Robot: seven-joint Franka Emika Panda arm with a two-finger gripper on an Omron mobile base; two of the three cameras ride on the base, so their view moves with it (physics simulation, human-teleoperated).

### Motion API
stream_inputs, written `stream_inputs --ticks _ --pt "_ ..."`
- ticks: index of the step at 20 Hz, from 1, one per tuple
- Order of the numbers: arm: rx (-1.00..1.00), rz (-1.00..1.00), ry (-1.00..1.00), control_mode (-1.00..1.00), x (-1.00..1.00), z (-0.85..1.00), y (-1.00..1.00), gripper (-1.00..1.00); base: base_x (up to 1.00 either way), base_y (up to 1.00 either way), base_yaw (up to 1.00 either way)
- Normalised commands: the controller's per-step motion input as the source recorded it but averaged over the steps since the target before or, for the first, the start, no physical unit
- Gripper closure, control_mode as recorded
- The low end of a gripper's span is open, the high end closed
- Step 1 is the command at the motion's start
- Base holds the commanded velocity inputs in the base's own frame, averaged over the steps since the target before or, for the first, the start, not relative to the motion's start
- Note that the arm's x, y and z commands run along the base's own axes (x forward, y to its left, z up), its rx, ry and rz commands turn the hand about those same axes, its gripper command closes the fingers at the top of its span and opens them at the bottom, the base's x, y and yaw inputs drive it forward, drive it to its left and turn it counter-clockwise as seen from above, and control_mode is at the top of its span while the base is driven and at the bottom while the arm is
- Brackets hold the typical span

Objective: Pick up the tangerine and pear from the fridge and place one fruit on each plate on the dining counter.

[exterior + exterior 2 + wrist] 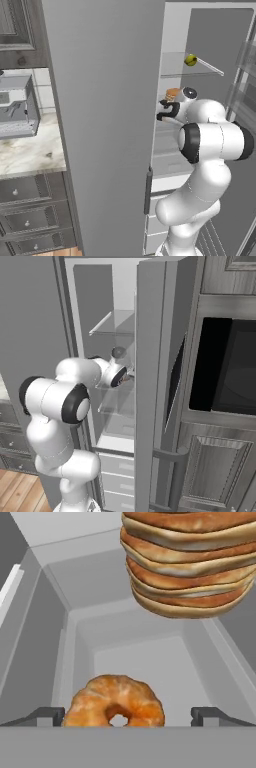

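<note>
The fridge (105,125) stands open with my arm reaching onto a middle glass shelf. In the hand view the tangerine (116,704), orange with a dimple facing me, lies on the shelf right between my fingertips (47,716). My gripper (131,716) is open, its tips on either side of the fruit and clear of it. In the left base view the dark hand (167,111) sits just below a stack of pancakes (172,93). The pear (190,60), small and yellow-green, rests on the glass shelf above.
The tan pancake stack (190,567) hangs close over the tangerine in the hand view. The fridge's second door (155,381) stands to the right of my arm, beside a dark built-in oven (225,366). A marble wall counter (30,150) with drawers lies left.
</note>
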Motion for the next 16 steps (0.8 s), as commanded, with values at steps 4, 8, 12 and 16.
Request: stream_inputs --ticks 4,8,12,16 --pt "0.0 0.0 0.0 -1.0 0.15 0.0 0.0 -1.0 0.0 0.0 0.0" --pt "0.0 0.0 0.0 -1.0 0.03 -0.01 0.0 1.0 0.0 0.0 0.0" --pt "0.0 0.0 0.01 -1.0 0.0 -0.06 0.0 1.0 0.0 0.0 0.0" --pt "0.0 -0.02 0.0 -1.0 -0.22 -0.01 -0.01 1.0 0.0 0.0 0.0"
